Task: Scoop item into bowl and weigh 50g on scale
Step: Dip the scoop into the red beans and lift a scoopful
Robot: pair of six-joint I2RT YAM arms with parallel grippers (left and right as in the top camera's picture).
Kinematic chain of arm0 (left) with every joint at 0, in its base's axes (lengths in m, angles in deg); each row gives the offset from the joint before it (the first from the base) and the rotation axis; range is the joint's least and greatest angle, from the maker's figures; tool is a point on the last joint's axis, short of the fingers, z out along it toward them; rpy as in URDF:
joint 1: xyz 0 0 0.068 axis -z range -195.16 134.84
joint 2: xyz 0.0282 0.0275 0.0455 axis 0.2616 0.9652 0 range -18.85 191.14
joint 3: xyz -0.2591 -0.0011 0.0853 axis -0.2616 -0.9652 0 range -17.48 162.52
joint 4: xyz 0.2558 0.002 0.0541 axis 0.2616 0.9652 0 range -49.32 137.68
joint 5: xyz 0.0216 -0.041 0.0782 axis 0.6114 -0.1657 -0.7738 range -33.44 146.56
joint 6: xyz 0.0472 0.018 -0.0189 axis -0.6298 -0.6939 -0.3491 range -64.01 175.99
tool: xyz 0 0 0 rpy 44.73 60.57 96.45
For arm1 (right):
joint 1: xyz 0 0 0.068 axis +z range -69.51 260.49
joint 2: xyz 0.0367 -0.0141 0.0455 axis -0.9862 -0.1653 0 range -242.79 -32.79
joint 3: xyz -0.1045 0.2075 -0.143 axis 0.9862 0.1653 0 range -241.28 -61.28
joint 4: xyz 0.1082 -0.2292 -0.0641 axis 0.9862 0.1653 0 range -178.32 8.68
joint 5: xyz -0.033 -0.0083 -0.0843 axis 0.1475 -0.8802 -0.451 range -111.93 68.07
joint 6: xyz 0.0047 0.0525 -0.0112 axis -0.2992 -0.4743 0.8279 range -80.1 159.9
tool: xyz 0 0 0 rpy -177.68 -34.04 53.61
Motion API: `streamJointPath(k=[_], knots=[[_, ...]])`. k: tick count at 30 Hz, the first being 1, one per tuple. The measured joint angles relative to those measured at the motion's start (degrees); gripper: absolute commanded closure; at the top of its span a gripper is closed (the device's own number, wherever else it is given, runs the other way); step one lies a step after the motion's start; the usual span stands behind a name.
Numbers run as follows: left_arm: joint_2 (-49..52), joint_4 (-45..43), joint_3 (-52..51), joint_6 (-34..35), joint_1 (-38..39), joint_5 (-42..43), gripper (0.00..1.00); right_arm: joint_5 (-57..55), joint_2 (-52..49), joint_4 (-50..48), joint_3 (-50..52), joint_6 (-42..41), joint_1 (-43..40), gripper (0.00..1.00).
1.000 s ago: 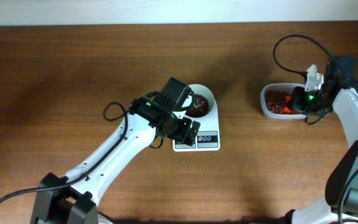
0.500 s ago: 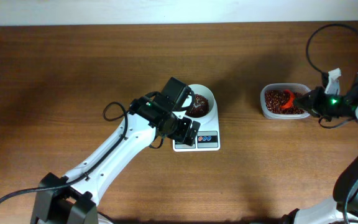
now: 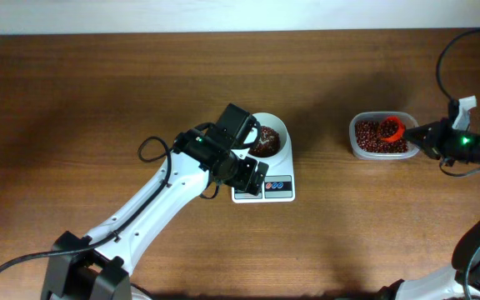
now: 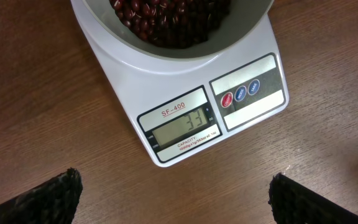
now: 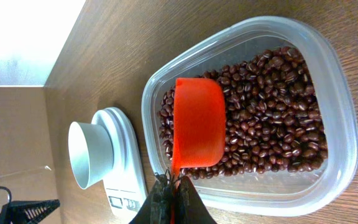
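Observation:
The white bowl (image 3: 272, 136) sits on the white scale (image 3: 264, 183) and holds dark red-brown beans (image 4: 166, 22). The scale's display (image 4: 182, 125) reads 33. My left gripper (image 4: 173, 193) is open and empty, hovering just in front of the scale. My right gripper (image 5: 173, 190) is shut on the handle of an orange-red scoop (image 5: 196, 127). The scoop (image 3: 392, 127) lies over the beans (image 5: 272, 118) in a clear plastic tub (image 3: 381, 136), its rounded back toward the wrist camera. The bowl (image 5: 91, 154) and scale also show in the right wrist view.
The tub stands at the right of the brown wooden table (image 3: 98, 92), well apart from the scale. A black cable (image 3: 152, 150) loops beside my left arm. The table's far edge meets a pale wall at the top.
My right arm has swung out to the right and drawn back from the tub. The scoop stays over the beans. The left arm has not moved.

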Motion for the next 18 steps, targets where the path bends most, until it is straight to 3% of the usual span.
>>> streamJointPath(k=[18], knots=[[0.0, 0.0, 0.0, 0.0, -0.02, 0.0, 0.01, 0.42, 0.0, 2.05, 0.0, 1.49, -0.66, 0.96]])
